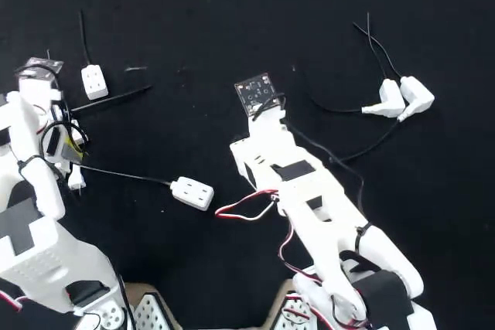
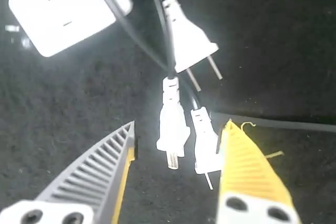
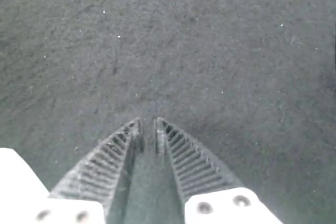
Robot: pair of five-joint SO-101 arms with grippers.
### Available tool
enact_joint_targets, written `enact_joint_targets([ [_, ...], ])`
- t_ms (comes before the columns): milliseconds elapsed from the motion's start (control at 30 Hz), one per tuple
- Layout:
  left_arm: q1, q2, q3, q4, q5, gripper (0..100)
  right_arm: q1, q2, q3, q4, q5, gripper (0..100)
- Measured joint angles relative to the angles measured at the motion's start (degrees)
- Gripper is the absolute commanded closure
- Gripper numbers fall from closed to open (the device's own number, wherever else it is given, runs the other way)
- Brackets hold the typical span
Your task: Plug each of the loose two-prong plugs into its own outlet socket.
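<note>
Left wrist view: two loose plugs (image 2: 172,124) inside the wide-apart left pincer (image 2: 179,127); right pincer (image 3: 148,129) together.

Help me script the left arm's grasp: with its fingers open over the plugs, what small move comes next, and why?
Probably shift the left gripper sideways until one plug alone sits between its open fingers; a second plug lies beside the yellow finger, so closing now would likely pinch both.
</note>
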Motion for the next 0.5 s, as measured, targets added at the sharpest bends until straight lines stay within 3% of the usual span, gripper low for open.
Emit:
enact_joint_targets([
  [100, -0.1, 0.0, 0.0, 0.0, -1.3, 76, 0.0, 0.0, 0.0, 0.0, 0.0, 95.6],
  [267, -0.1, 0.0, 0.9, 0.0, -1.8, 97, 0.0, 0.0, 0.0, 0.0, 0.0, 95.6],
  [500, -0.2, 0.0, 5.8, -3.3, -1.8, 92, 0.0, 0.0, 0.0, 0.0, 0.0, 95.6],
])
